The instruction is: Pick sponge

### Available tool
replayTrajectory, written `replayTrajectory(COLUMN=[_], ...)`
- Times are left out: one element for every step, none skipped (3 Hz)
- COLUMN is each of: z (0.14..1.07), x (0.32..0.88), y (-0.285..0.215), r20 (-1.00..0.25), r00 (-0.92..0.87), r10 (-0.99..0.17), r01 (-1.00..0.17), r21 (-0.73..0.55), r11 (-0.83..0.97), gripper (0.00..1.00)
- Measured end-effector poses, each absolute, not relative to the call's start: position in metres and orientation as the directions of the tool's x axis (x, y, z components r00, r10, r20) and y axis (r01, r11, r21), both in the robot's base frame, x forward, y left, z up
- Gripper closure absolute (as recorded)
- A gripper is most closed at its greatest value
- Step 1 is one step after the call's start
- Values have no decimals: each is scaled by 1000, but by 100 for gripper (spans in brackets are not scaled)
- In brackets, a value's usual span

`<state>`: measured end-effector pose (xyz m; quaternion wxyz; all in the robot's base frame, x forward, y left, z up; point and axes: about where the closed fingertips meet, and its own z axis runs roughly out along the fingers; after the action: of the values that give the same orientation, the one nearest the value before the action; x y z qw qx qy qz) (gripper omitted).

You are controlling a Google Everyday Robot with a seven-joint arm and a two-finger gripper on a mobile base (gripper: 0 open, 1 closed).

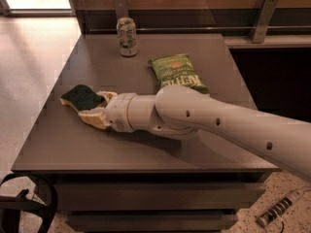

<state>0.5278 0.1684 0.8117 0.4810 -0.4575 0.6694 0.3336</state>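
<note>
At the bottom left of the frame a black strap [29, 200] loops out of the picture, and at the bottom right a power strip [278, 210] lies on the speckled floor. Above them the desk [146, 152] carries everything else. The pale arm [218, 123] enters cut off at the right edge and covers the near end of the green chip bag [177, 72]. The gripper [91, 104] sits left of centre, low over the desk, its jaws closed, yellow-padded fingers [95, 118] gripping the right end of the sponge [81, 96]. A can [127, 37] stands at the far edge.
</note>
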Motion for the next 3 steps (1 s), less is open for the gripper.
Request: replayTrajectory(z=[812,829,862], x=[528,521,509], y=[168,169,168], r20=[-949,-953,-955], r00=[-119,-76,24], r10=[-292,-294,-296], r01=[-933,-943,-944], r21=[7,-28,-119], r11=[359,332,309], gripper=[100,100,100])
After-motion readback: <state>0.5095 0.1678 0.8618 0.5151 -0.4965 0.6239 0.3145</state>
